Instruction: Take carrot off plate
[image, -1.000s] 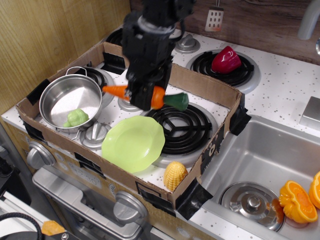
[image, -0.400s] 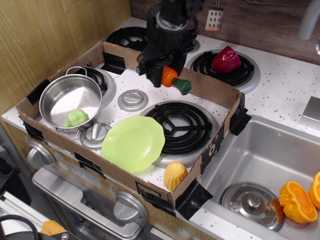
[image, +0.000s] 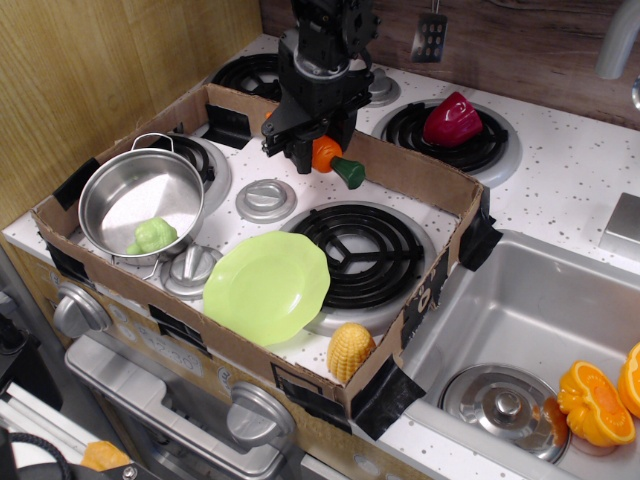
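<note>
The orange carrot (image: 327, 153) with its dark green top (image: 350, 172) is held in my gripper (image: 310, 150), well clear of the lime-green plate (image: 266, 287). The gripper is shut on the carrot's thick end; the tapered tip is hidden behind the gripper body. The carrot hangs above the white stove surface near the back wall of the cardboard box, tilted with the green top pointing down-right. The plate lies empty at the front of the box, partly over the large black burner (image: 356, 245).
A cardboard box wall (image: 420, 180) surrounds the stove. A steel pot (image: 140, 200) holding a green vegetable (image: 152, 236) stands at left. A yellow corn cob (image: 350, 350) lies at the front. A red pepper (image: 452, 120) sits on the back burner. Orange fruit halves (image: 597, 400) lie in the sink.
My gripper has carried the carrot from above the plate's far edge toward the back of the box, then slightly left and lower. The plate has stayed put.
</note>
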